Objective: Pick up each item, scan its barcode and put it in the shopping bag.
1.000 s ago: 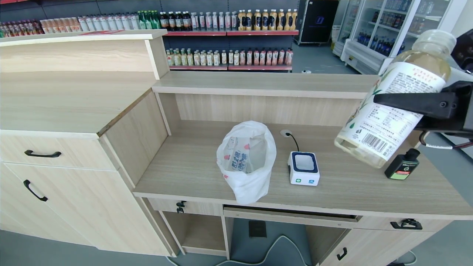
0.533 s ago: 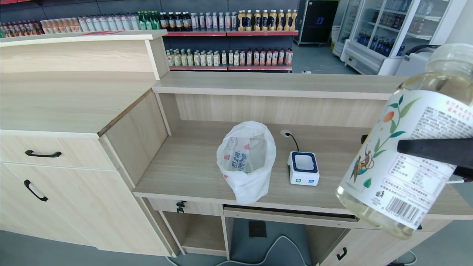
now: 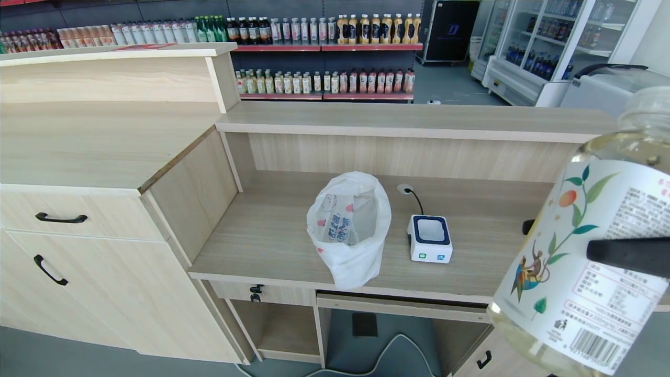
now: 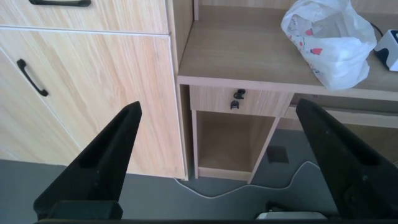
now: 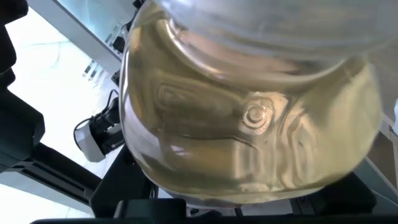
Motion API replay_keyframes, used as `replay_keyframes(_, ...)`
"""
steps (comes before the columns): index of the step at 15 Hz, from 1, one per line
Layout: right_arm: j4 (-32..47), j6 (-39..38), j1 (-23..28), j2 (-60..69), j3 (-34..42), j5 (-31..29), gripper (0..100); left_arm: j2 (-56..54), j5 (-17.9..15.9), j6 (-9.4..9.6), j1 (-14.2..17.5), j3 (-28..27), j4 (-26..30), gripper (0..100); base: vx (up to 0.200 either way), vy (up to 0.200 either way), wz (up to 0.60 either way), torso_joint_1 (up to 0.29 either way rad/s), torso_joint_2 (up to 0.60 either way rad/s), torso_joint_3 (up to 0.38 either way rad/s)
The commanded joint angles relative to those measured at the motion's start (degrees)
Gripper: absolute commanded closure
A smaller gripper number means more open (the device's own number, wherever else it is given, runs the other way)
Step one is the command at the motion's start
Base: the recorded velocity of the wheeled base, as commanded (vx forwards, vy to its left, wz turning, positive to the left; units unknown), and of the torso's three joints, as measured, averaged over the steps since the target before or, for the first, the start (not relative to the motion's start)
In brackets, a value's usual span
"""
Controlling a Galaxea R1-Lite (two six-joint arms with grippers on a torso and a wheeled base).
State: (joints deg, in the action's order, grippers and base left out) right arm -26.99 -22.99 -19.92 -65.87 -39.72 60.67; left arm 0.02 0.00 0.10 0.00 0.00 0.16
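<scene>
A clear bottle (image 3: 586, 246) of pale yellow drink, with a white label showing leaves and a barcode, hangs tilted close to the head camera at the right, above the counter's front right corner. My right gripper (image 3: 625, 256) is shut on it, one black finger across the label. The right wrist view looks at the bottle's neck and shoulder. The white shopping bag (image 3: 348, 225) stands open mid-counter. The white scanner (image 3: 430, 238) sits just right of the bag. My left gripper (image 4: 217, 168) hangs open and empty, low in front of the cabinet.
The wooden counter (image 3: 261, 246) has a raised back ledge and a taller cabinet on the left. A small dark item (image 3: 527, 226) peeks out behind the bottle. The scanner's cable runs to a hole at the back. Below are drawers, an open shelf and floor cables.
The right gripper has carried the bottle toward the head camera, from above the counter's right end to its front right corner. Bag and scanner have not moved.
</scene>
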Motion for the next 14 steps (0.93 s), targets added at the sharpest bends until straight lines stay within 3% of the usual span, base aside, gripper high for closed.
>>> replay_keyframes(1,0.01,0.05,-0.03,0.65,1.13,-0.03,100,-0.02,0.00,-0.01,0.00,0.00,0.02,0,0.000,0.000,0.00,0.000,0.00,0.000)
replay_keyframes(14,-0.08,1.19,1.46,0.48,1.31,-0.38,100,-0.02,0.00,-0.01,0.00,0.00,0.02,0,0.000,0.000,0.00,0.000,0.00,0.000)
